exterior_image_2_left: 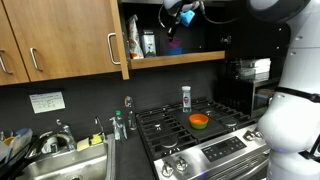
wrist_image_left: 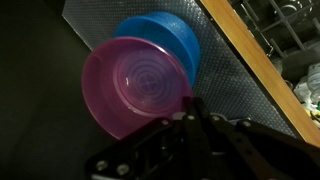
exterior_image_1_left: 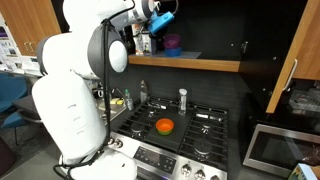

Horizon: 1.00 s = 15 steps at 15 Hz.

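Kitchen, home type by what I see. Gas stove [exterior_image_1_left: 175, 125] below me: black grates, knobs along the front, an orange bowl [exterior_image_1_left: 165, 126] between the burners, a shaker [exterior_image_2_left: 186, 97] at the back. Sink [exterior_image_2_left: 60, 160] with faucet [exterior_image_2_left: 62, 128] beside the stove, soap bottles [exterior_image_2_left: 118, 125] between them. Wood cabinets [exterior_image_2_left: 60, 40] above the counter. Open shelf [exterior_image_1_left: 200, 64] holds a pink bowl [wrist_image_left: 135, 85] and a blue bowl [wrist_image_left: 165, 40]. Small oven [exterior_image_1_left: 280, 150] on the counter past the stove.

An orange bowl [exterior_image_2_left: 199, 121] sits on the stove [exterior_image_2_left: 160, 125], a clear bottle [exterior_image_2_left: 186, 96] behind it and a sink [exterior_image_2_left: 75, 165] alongside.
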### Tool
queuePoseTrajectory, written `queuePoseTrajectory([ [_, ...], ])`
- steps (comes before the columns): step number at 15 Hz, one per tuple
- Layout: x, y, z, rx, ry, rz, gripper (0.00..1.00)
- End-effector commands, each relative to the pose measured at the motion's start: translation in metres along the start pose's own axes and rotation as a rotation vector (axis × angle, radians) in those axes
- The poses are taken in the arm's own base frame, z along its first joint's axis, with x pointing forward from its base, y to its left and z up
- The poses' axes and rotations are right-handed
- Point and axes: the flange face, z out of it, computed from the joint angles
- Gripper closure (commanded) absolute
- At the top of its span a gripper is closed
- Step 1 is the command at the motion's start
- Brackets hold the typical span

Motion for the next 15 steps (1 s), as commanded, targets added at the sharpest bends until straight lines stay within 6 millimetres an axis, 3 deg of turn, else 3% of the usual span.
queuePoseTrajectory([
  [1, 0.002, 0.004, 0.000, -0.014, 0.011, 0.014, 0.99],
  [15, 0.001, 0.011, 0.011, -0.018, 0.007, 0.067, 0.99],
])
